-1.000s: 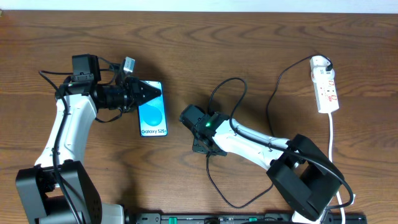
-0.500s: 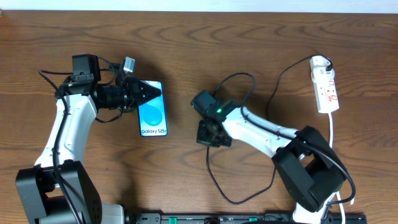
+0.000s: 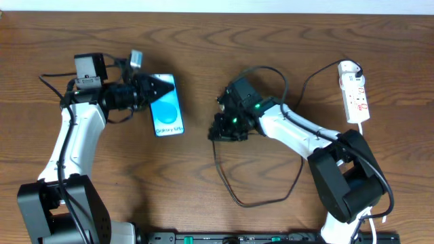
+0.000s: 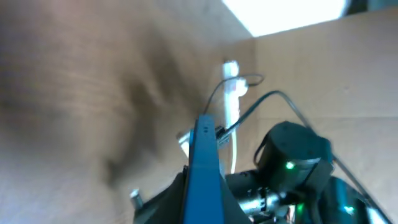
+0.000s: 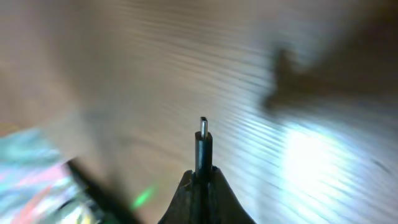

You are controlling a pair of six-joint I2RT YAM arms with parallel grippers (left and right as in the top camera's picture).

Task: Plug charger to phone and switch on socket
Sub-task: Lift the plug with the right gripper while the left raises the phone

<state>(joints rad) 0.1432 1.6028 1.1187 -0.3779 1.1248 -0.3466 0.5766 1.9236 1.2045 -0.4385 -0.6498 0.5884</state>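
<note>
So here's the setup: the left tool [image 3: 154, 89] is clenched on the top end of the phone [image 3: 169, 112]. The phone looks tipped up instead of lying flat; in the left wrist view you see it nearly edge-on as a blue strip. I can't tell whether its bottom edge touches the counter [image 3: 203, 41]. My guess is that it's held like that to pin it and keep the port end free, so the plug has something solid to push against.

The right tool [image 5: 203, 180] is pinched tight on the charger [image 5: 203, 146] just behind the tip, with the little metal end poking straight out past the fingers. Gripping that close to the tip makes sense, since a floppy cable won't aim itself. The rest of the cable trails in a big loop across the counter. That tool sits to the right of the phone with a clear gap between them, so nothing is plugged in yet.

The socket [image 3: 355, 95] is way off at the far right, well apart from both tools. The cable runs up to its top end. Its switch is too small to read.

I'd say the tricky part is lining that tiny tip up with the port.
</note>
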